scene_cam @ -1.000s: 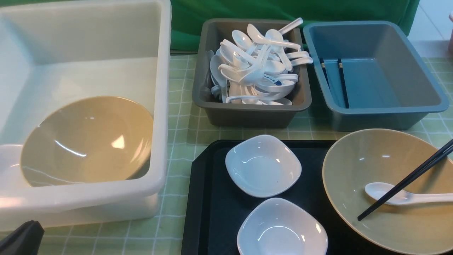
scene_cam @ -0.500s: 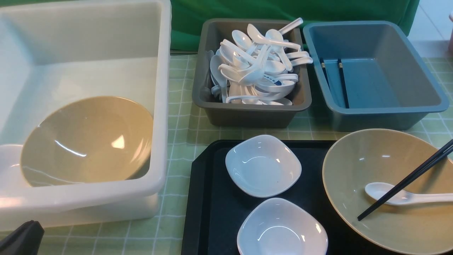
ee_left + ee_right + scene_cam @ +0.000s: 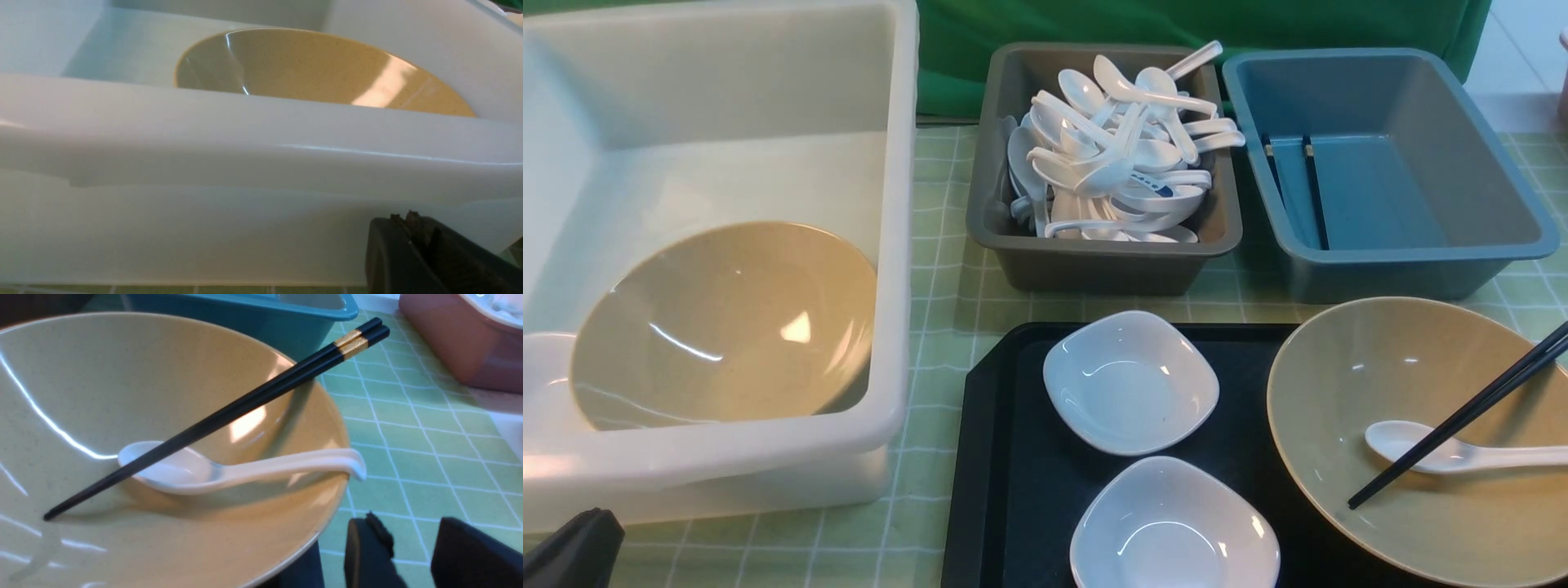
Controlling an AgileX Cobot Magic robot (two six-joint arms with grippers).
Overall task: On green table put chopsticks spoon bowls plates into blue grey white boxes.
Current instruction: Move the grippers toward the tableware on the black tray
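Note:
A tan bowl [image 3: 1339, 392] on the black tray [image 3: 1013, 457] holds a white spoon [image 3: 1445, 453] and black chopsticks [image 3: 1462, 416]. Two small white dishes [image 3: 1131, 380] [image 3: 1172, 527] sit on the tray. The white box [image 3: 898, 245] holds another tan bowl [image 3: 727, 327]. The grey box [image 3: 1094, 265] is full of spoons; the blue box [image 3: 1413, 261] holds chopsticks [image 3: 1313, 192]. My left gripper [image 3: 404, 216] is shut and empty, low before the white box's near wall [image 3: 245, 228]. My right gripper [image 3: 412, 531] is open and empty beside the bowl's rim [image 3: 327, 522], near the spoon's handle [image 3: 306, 463].
A pink container [image 3: 449, 347] stands on the green checked table to the right of the blue box [image 3: 286, 318]. A green backdrop hangs behind the boxes. The left gripper's dark tip [image 3: 572, 547] shows at the front view's bottom left corner.

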